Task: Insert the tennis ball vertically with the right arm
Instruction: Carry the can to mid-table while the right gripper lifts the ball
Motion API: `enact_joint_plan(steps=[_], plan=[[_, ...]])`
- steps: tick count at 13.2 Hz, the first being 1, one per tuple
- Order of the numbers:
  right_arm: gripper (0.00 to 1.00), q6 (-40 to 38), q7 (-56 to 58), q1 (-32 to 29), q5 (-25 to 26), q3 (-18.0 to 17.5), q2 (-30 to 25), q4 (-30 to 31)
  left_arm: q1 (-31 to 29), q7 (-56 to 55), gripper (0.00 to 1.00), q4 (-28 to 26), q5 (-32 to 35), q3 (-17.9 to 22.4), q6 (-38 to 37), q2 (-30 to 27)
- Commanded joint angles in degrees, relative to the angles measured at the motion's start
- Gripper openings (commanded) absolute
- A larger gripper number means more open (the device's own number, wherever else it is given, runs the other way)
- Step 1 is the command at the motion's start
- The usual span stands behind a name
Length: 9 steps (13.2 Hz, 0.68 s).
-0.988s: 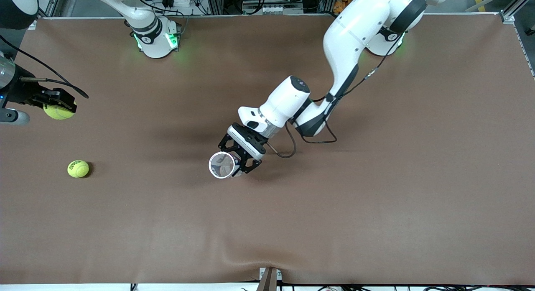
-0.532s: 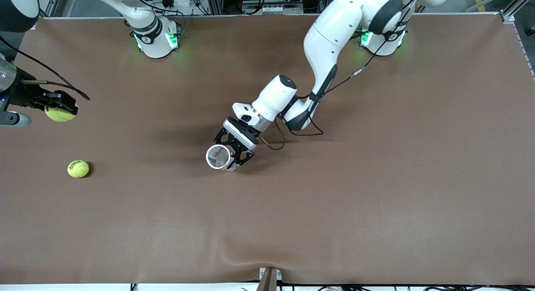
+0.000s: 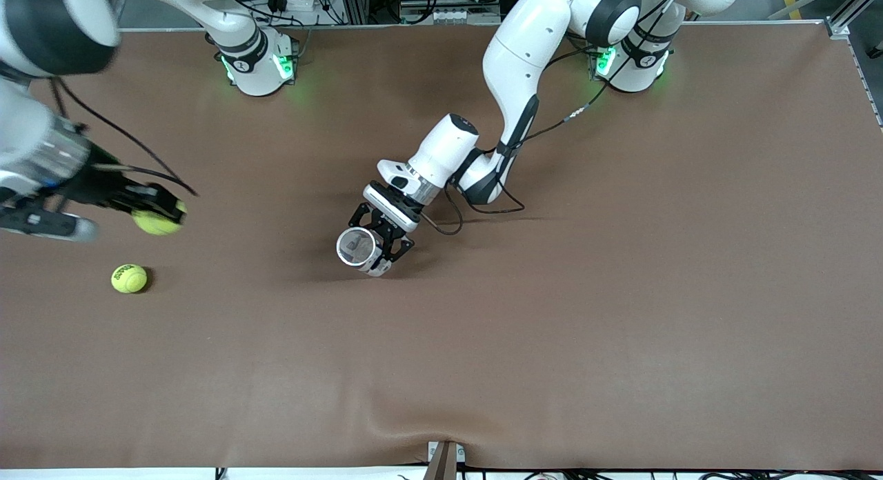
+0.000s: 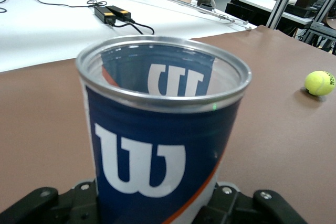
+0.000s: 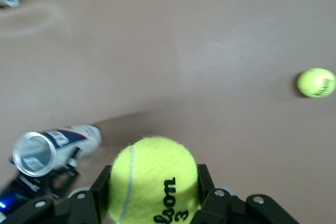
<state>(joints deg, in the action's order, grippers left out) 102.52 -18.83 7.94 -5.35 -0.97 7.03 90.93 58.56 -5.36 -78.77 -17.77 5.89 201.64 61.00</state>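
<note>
My right gripper (image 3: 157, 216) (image 5: 153, 192) is shut on a yellow tennis ball (image 3: 156, 223) (image 5: 153, 180), up in the air over the right arm's end of the table. My left gripper (image 3: 381, 249) is shut on a blue and white ball can (image 3: 358, 249) (image 4: 160, 135) over the middle of the table. The can's silver rim and open mouth (image 4: 163, 66) face up, and nothing lies inside. In the right wrist view the can (image 5: 55, 148) shows off to one side of the held ball.
A second tennis ball (image 3: 129, 278) (image 4: 319, 83) (image 5: 316, 83) lies on the brown table mat (image 3: 552, 328) at the right arm's end, nearer to the front camera than the held ball. The arms' bases (image 3: 259, 63) (image 3: 631, 63) stand along the table's back edge.
My right gripper has swung with its ball toward the table's middle. My left gripper has drawn the can a little toward the arms' bases.
</note>
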Motion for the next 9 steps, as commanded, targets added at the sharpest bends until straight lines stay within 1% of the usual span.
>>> enact_joint_plan(steps=[1, 4, 6, 7, 9], plan=[[0.0, 3.73, -5.41, 5.05, 1.12, 0.44, 3.16, -1.99, 1.38, -0.97, 0.65, 1.6, -2.09, 1.23, 1.47, 1.05], [0.0, 5.14, -11.83, 10.42, 5.6, 0.35, 6.49, -3.12, 1.99, -1.06, 0.65, 1.6, -3.84, 1.23, 2.09, 1.48], [0.0, 9.0, -17.87, 13.49, 6.05, 0.44, 8.34, -3.48, 2.43, -1.06, 0.65, 1.6, -4.29, 1.23, 2.18, 2.01], [0.0, 10.06, -21.39, 15.25, 7.71, 0.44, 9.4, -3.48, 2.43, -1.06, 0.65, 1.69, -4.46, 1.23, 2.18, 2.1], [0.0, 11.56, -26.58, 18.77, 13.59, 0.35, 11.16, -3.48, 2.43, -1.06, 0.65, 1.69, -4.55, 1.23, 2.18, 2.36]])
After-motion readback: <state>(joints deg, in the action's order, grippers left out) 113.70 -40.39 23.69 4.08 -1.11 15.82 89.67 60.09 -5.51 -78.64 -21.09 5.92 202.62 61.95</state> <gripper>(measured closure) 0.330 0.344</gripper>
